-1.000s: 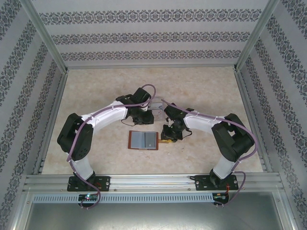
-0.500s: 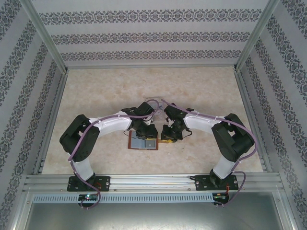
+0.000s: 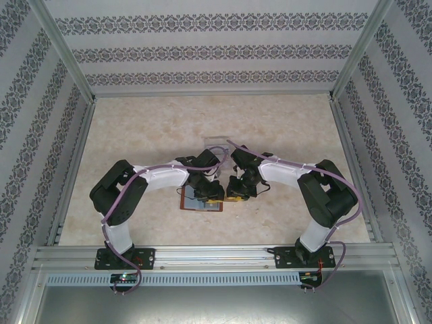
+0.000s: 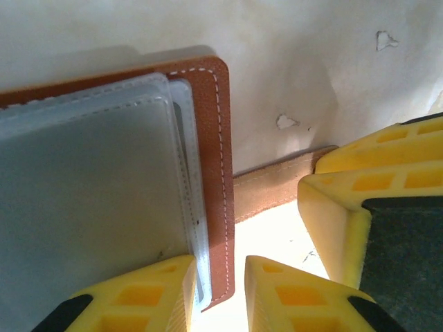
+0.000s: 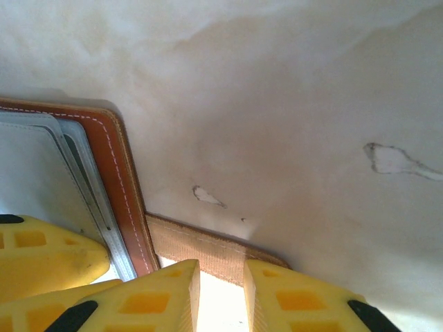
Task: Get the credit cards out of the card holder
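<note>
Right edge of card holder (image 4: 211, 138) is straddled by L gripper (image 4: 220, 280) (jaws a bit apart); its strap (image 5: 201, 245) is touched by R gripper (image 5: 221, 280), grip unclear.

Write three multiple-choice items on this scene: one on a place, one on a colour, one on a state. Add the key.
1. Where does the card holder lie?
A. against the back wall
B. on the table, partly under the left gripper
C. at the table's left edge
2. Its strap's colour?
A. brown
B. green
C. black
3. The card holder is:
A. folded shut
B. standing on edge
C. open flat, pockets up
Key: 1 B, it lies mid-table beneath that gripper; 2 A, tan-brown leather; 3 C, grey-blue pockets face up.
</note>
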